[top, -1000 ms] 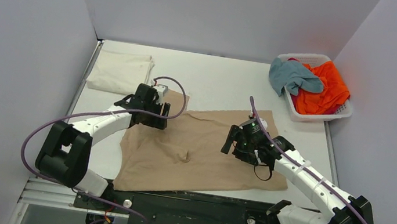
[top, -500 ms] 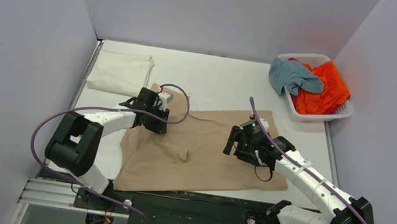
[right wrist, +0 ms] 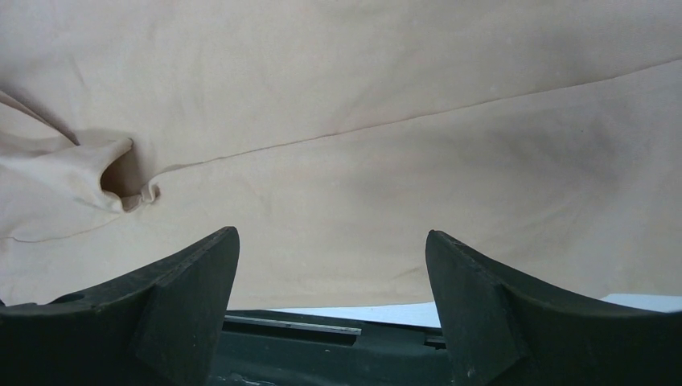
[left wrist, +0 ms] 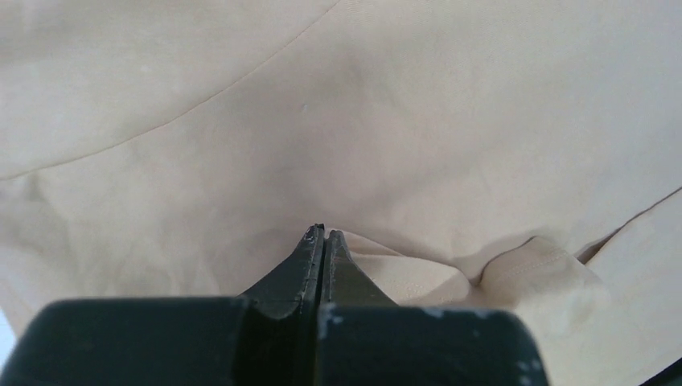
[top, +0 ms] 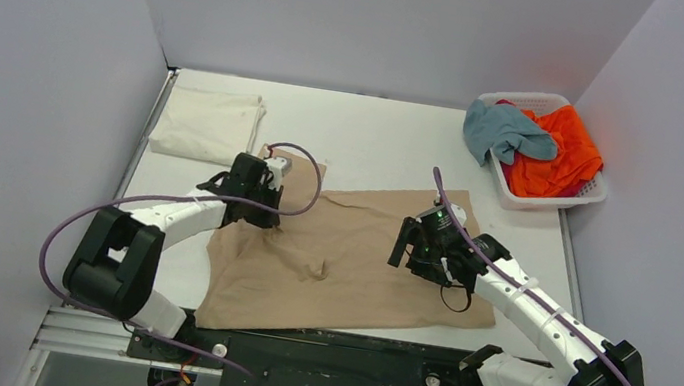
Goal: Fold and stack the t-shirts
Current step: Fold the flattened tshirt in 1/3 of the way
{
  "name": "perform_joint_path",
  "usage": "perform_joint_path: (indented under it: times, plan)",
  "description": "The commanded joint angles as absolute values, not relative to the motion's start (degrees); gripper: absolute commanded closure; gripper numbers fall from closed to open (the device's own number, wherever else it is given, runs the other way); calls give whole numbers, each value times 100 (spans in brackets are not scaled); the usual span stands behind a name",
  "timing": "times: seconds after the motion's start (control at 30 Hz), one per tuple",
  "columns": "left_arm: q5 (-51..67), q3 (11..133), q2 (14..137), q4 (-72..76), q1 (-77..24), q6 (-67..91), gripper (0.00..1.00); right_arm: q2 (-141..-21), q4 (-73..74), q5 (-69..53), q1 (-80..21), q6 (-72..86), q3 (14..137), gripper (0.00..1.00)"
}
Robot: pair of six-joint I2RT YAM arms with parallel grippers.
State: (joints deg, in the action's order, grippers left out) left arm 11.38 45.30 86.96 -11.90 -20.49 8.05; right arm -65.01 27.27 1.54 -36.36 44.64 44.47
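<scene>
A tan t-shirt lies spread flat across the middle of the table. My left gripper is pressed down on its upper left part. In the left wrist view the jaws are shut, and the tan cloth puckers up at the gripper's tips, pinched there. My right gripper hovers open over the shirt's right half. In the right wrist view the right gripper has nothing between its fingers, with the tan shirt below. A cream-white t-shirt lies folded at the back left.
A white slatted basket at the back right holds an orange t-shirt. A grey-blue t-shirt hangs over its left rim. Grey walls close in the table on three sides. The dark base rail runs along the near edge.
My left gripper has closed from open and come down onto the tan shirt's upper left part, bunching the cloth there. The right arm has barely moved.
</scene>
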Motion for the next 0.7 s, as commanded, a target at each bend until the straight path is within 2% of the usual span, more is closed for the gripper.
perform_joint_path:
  times: [0.0,0.23,0.57,0.6,0.67]
  plan:
    - [545,4210,7979,-724,-1987,1240,100,-6426,2916,320,-3595,4357,4547,20]
    - [-170,3884,7381,-615,-1885,1588,100,-6477,2926,300,-3595,4301,4561,20]
    - [-494,4053,7489,-954,-1772,1840,100,-6500,3022,281,-3595,4227,4659,20]
    - [-539,4140,7550,-1172,-1774,1869,84,-6503,3023,286,-3595,4232,4663,20]
    - [-665,4439,7771,-1544,-1770,1952,65,-6496,3028,302,-3595,4240,4665,20]
